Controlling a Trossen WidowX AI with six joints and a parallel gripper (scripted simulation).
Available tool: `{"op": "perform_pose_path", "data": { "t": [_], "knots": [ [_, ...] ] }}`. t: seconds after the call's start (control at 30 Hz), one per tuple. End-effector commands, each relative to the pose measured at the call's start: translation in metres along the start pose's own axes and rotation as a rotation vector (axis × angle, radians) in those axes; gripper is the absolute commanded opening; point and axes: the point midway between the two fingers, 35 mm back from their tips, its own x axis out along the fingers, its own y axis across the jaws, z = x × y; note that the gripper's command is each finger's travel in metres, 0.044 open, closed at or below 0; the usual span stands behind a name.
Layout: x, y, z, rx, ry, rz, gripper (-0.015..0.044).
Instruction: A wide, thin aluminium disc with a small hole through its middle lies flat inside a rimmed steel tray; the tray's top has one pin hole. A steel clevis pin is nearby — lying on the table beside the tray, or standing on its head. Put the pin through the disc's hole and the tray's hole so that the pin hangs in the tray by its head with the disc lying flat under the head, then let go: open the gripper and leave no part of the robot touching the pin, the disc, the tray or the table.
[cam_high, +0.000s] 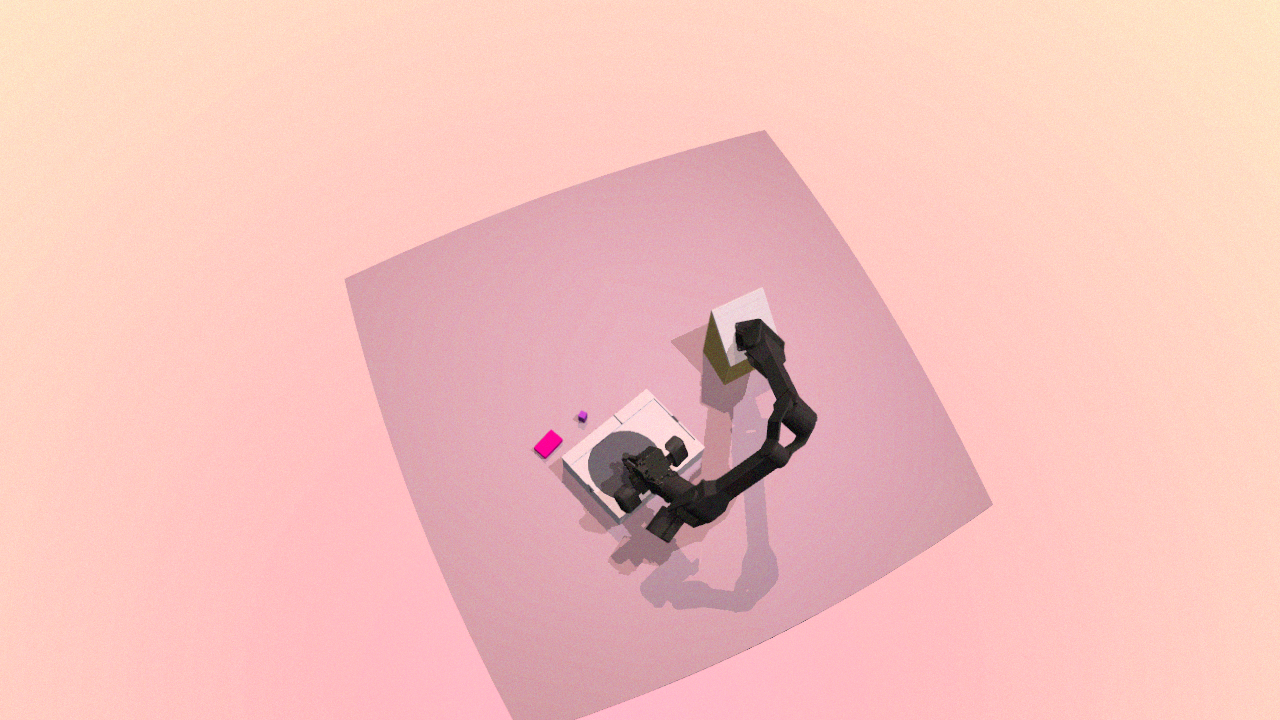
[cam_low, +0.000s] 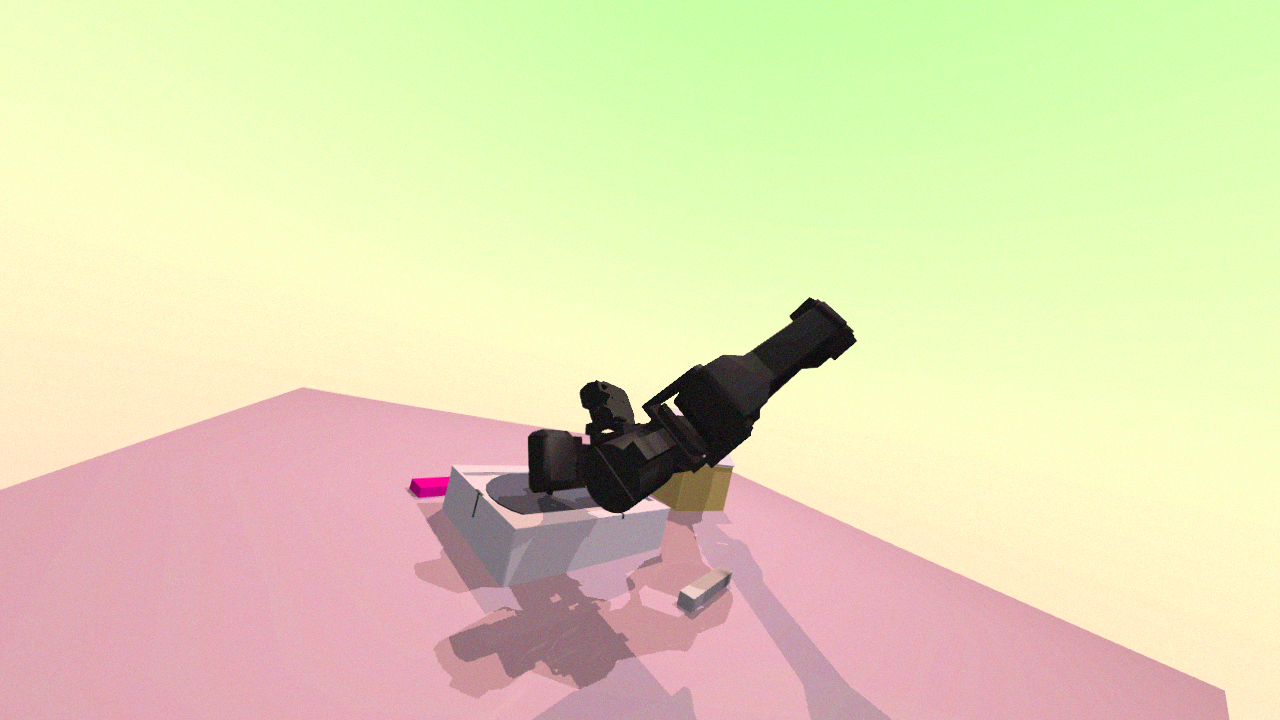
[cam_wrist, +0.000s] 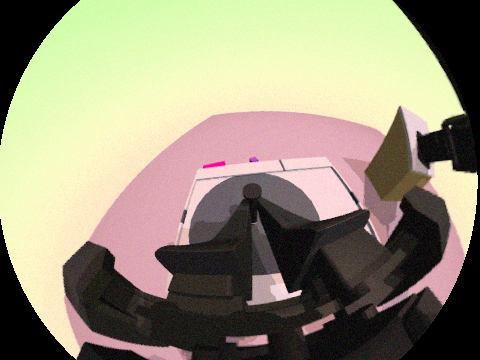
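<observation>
Because the closed end effector (cam_high: 629, 460) (cam_wrist: 252, 202) grips the dark round-headed steel clevis pin (cam_wrist: 252, 191) over the wide grey aluminium disc (cam_high: 612, 454) (cam_low: 514, 495) (cam_wrist: 210, 205) in the pale rimmed steel tray (cam_high: 646, 399) (cam_low: 546, 545) (cam_wrist: 313, 162), tilted or off-centre lowering could jam its hidden tip or drag the disc askew.
</observation>
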Motion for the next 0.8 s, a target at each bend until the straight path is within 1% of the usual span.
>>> {"op": "perform_pose_path", "data": {
  "t": [0.0,0.77],
  "knots": [
    [-0.0002,0.0008,-0.0005,-0.014,0.003,-0.006,0.0000],
    [-0.0012,-0.0021,-0.0026,-0.004,-0.016,-0.002,0.0000]
  ]
}}
